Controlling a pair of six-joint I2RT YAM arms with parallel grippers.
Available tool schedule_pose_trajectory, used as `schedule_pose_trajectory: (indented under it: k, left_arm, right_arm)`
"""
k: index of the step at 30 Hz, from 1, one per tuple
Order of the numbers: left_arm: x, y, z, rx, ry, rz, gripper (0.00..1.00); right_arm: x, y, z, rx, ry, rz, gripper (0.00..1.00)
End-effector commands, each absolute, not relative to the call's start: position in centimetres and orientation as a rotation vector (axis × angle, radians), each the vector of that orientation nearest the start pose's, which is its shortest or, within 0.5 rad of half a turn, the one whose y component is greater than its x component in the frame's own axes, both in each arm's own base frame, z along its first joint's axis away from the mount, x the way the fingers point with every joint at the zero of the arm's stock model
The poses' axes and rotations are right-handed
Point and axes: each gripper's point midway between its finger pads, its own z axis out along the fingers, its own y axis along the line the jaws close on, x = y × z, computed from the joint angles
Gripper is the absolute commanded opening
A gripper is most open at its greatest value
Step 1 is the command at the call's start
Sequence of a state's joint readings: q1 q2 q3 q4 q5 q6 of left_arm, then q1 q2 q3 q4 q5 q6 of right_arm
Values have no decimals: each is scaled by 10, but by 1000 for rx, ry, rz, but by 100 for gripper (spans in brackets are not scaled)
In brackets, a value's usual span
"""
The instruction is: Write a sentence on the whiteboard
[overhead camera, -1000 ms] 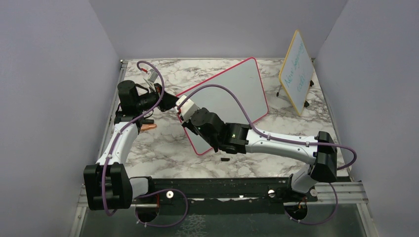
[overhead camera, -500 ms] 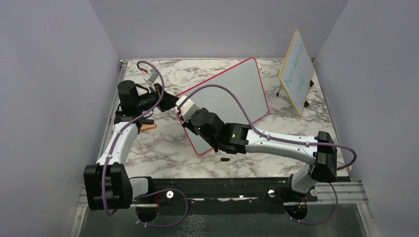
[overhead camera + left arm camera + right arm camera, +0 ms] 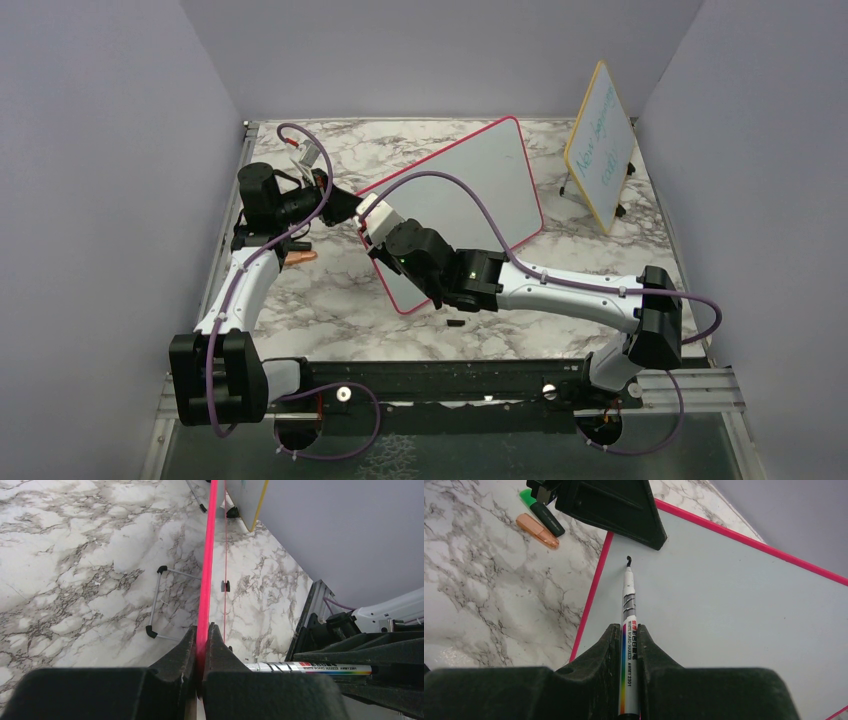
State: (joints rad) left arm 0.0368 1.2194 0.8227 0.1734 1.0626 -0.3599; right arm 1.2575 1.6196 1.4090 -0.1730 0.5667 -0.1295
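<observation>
A: Where does the whiteboard (image 3: 480,180) stand?

B: In the middle of the worktop (image 3: 330,300), propped at a slant, its long side running from the left arm toward the back right. The yellow-framed board (image 3: 598,150) stands well apart, in the back right corner.

A: Why is the left end effector (image 3: 202,630) at its edge?

B: Its fingers are pinched together on the thin pink-red frame, near the board's upper-left corner. My reading is that it braces the board so that writing pressure cannot tip it back or slide it on its wire leg (image 3: 159,602).

A: And the other one?

B: The right end effector (image 3: 629,630) is clamped on a marker (image 3: 628,592). The barrel lies in line with the fingers, and the tip points away and appears to touch the white face just inside the frame. Gripping low on the barrel leaves the tip free and in the wrist camera's sight.

A: Is any of the sentence (image 3: 628,559) there?

B: Only a small black hook at the tip, which I judge to be the very start of the first letter. The rest of the face is blank.

A: Anything readable?

B: The barrel reads "WHITE BOARD MARKER AWMY 2301" beside a rainbow stripe. The teal writing on the yellow-framed board is too small to make out.

A: Anything else nearby?

B: A green highlighter (image 3: 543,516) and an orange pen-shaped piece (image 3: 538,531) lie side by side on the worktop, left of the board.
</observation>
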Motion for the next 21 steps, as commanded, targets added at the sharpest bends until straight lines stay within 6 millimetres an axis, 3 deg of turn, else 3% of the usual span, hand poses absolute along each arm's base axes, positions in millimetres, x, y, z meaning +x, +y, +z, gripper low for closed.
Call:
schedule_pose_trajectory:
  k: [1, 21]
  left_arm:
    - [323, -148, 236, 454, 1805, -1119, 0]
    - [323, -148, 236, 454, 1805, -1119, 0]
  right_arm:
    - [239, 419, 264, -897, 1687, 195, 0]
    - [232, 414, 257, -923, 1735, 200, 0]
